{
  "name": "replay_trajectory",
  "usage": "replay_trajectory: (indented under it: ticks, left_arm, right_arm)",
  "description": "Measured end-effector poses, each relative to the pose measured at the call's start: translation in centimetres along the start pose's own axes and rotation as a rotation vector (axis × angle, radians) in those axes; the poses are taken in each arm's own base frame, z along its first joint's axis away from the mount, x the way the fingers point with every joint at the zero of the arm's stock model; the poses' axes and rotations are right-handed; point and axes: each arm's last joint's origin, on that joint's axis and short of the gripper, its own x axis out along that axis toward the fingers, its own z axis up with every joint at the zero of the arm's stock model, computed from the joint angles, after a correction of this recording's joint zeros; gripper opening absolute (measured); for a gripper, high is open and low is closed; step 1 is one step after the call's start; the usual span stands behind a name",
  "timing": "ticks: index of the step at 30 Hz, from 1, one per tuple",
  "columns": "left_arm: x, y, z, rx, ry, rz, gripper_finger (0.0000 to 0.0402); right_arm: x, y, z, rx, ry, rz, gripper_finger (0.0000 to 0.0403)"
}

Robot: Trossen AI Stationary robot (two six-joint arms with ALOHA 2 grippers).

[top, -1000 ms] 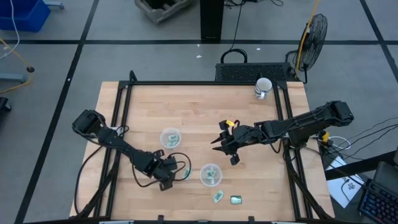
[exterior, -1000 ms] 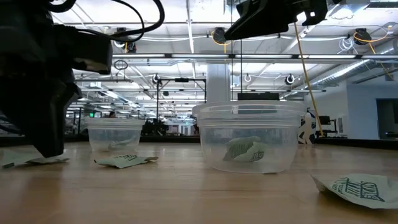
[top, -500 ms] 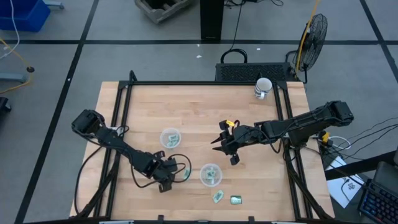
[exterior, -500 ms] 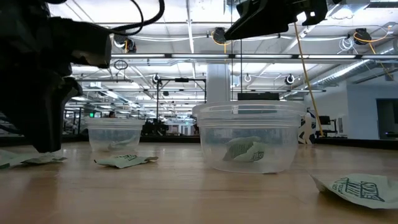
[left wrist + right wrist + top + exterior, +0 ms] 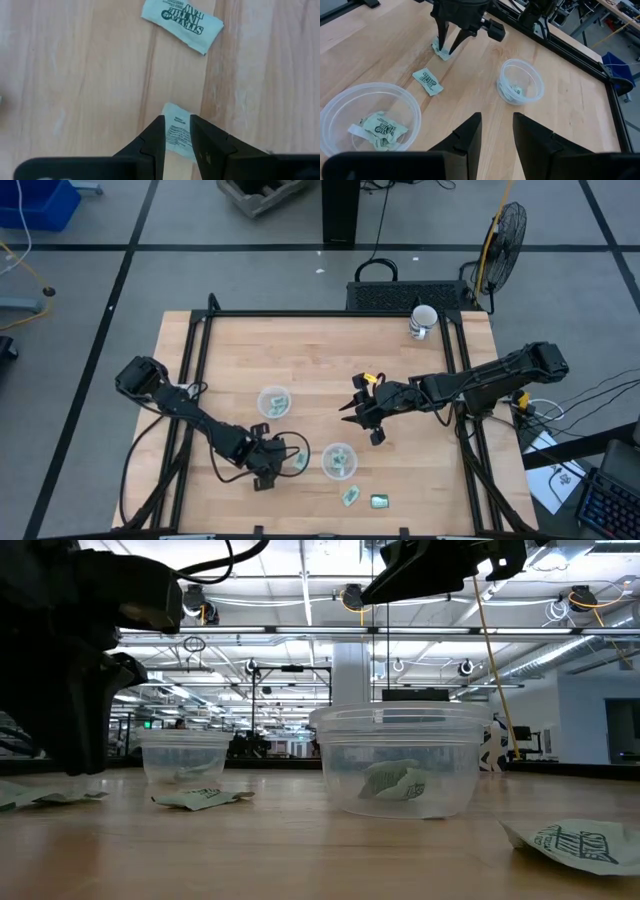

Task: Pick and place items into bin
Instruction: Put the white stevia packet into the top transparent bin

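Observation:
Small light-green packets lie flat on the wooden table. My left gripper [image 5: 277,461] points down at the near left and is partly open just above one packet [image 5: 177,131]; a second packet [image 5: 182,23] lies just beyond it. Two more packets [image 5: 350,496] [image 5: 380,501] lie near the table's near edge. A clear cup [image 5: 339,461] holds packets, and a second clear cup [image 5: 273,402] farther off also holds some. My right gripper [image 5: 350,417] hovers open above the table's middle, touching nothing. My left gripper comes from above, pointing down, with its two fingertips [image 5: 159,129] a little apart just above the packet. The packet shows in the narrow gap between them and past their tips. It still lies flat on the table [image 5: 40,797].
A white mug [image 5: 422,321] stands at the far right corner. Black frame rails [image 5: 196,350] run along the table's left and right sides. Bare wood [image 5: 320,360] stretches across the far half. A fan [image 5: 503,235] stands on the floor beyond the table.
My left gripper has risen slightly, over the packet by the near cup. The packets, the cups and my right arm have kept still.

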Motion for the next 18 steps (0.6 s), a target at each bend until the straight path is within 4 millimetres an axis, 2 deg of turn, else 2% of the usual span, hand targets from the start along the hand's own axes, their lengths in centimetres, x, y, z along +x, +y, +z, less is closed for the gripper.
replay_trajectory:
  ticks: [18]
  left_arm:
    - [1.7, 0.9, -1.9, -0.008, -0.003, -0.020, 0.0092]
  right_arm:
    - [0.0, 0.0, 0.0, -0.001, 0.000, 0.000, 0.0105]
